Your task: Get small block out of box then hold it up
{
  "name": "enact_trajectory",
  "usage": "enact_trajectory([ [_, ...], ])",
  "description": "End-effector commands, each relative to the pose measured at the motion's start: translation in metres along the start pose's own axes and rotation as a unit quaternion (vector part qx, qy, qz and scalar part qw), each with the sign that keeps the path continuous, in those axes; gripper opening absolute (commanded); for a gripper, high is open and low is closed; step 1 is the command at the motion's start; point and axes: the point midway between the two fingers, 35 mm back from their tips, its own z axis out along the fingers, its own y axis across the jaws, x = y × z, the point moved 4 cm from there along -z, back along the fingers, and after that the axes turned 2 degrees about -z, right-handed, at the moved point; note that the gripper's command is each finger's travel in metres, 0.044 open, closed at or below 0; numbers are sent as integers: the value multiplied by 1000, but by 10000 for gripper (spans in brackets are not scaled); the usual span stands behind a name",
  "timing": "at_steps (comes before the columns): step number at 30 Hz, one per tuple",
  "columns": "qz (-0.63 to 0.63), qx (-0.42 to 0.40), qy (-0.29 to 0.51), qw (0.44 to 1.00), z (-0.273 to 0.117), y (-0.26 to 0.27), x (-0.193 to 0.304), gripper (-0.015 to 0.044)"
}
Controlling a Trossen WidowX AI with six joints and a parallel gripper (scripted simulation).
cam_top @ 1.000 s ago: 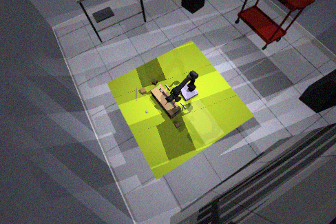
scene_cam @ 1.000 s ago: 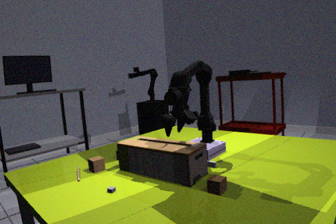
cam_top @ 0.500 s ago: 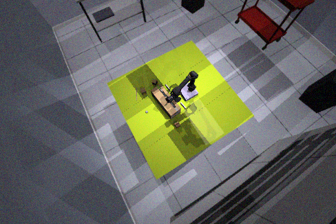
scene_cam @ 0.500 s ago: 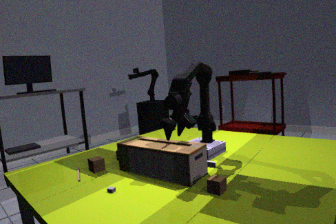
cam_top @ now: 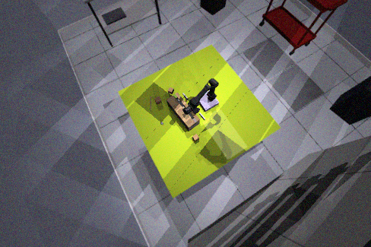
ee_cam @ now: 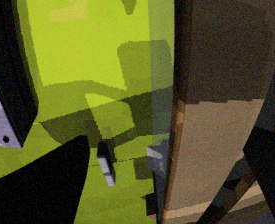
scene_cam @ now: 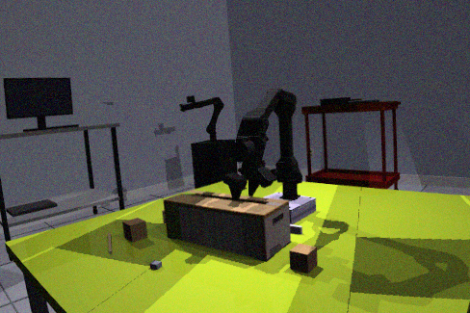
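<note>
The brown box stands on the yellow-green table, with a long slot in its top. Its clear front faces the robot's base and shows as a pale strip in the wrist view. My gripper is open and empty, pointing down at the box's top. In the wrist view one finger is on the clear-front side and the other overlaps the top near the slot; I cannot tell whether they touch it. A pale shape shows low behind the clear front; I cannot tell whether it is the block.
Brown cubes stand off both box ends. A small grey cube and a thin stick lie behind the box. A small white bar lies between the box and the robot's base.
</note>
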Motion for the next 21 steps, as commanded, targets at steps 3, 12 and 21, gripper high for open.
enact_trajectory([
  [3, -3, -3, 3, 1000, 12, 1, -3, 400],
  [12, -3, -3, 3, 1000, 26, 1, -7, 400],
  [21, 1, 0, 0, 1000, 26, 1, -7, 400],
])
